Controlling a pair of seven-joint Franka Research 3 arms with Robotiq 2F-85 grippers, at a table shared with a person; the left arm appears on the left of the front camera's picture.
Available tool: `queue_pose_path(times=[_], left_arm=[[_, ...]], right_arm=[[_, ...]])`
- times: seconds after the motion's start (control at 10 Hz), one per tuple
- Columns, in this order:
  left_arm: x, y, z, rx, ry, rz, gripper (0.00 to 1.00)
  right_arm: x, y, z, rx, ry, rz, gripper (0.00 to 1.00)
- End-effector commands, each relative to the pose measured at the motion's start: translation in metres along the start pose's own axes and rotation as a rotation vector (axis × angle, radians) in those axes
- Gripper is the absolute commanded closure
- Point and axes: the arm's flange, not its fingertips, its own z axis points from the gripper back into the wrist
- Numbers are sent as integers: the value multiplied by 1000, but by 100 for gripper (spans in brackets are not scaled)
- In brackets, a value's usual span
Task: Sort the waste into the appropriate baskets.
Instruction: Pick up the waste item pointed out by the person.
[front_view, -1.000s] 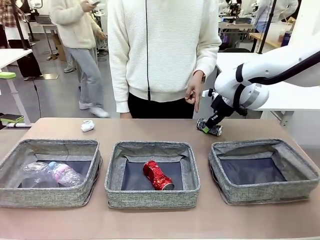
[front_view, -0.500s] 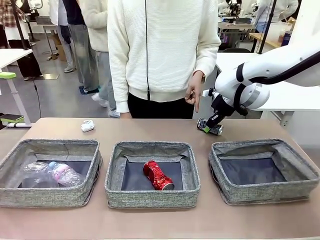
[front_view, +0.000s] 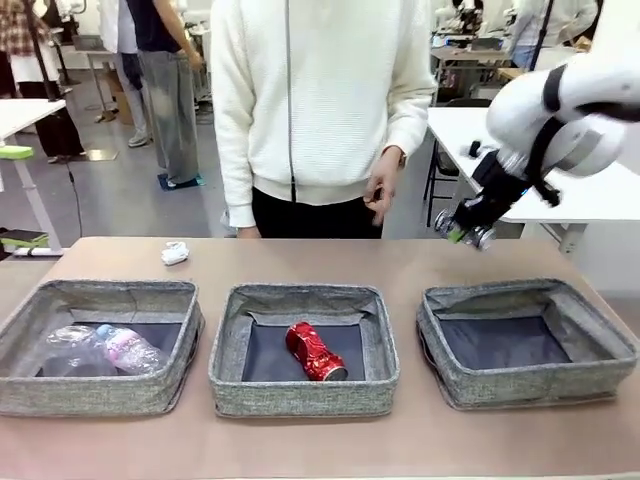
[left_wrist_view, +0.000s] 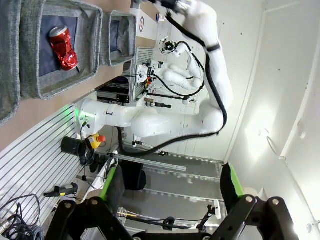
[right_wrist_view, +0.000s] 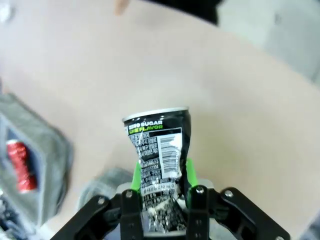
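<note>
We are lifting the dark can (right_wrist_view: 159, 145) off the counter (front_view: 300, 262), where it was lying a moment ago. Our right claw (front_view: 468, 230) is squeezing it in the air beyond the right basket (front_view: 530, 395); it likely belongs with the red can (front_view: 316, 351). Our left claw (left_wrist_view: 170, 187) is hanging wide apart.

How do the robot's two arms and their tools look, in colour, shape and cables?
The right arm is white and rounded, with black bands near its wrist and a black cable along it. The right tool and the left tool are black and angular, each with two fingers bearing bright green pads.
</note>
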Motion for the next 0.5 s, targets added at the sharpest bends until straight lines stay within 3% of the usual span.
queue_pose_path(times=[0.0, 0.1, 0.2, 0.4], left_arm=[[-2, -4, 0, -20, 2, 14, 0], [-2, -4, 0, -20, 2, 14, 0], [-2, -4, 0, -20, 2, 14, 0], [-2, -4, 0, -20, 2, 14, 0]], right_arm=[[-67, 64, 83, 24, -50, -224, 99], [-82, 85, 99, 66, -78, -274, 99], [-96, 123, 114, 172, -221, -431, 99], [-109, 170, 108, 211, -278, -599, 99]])
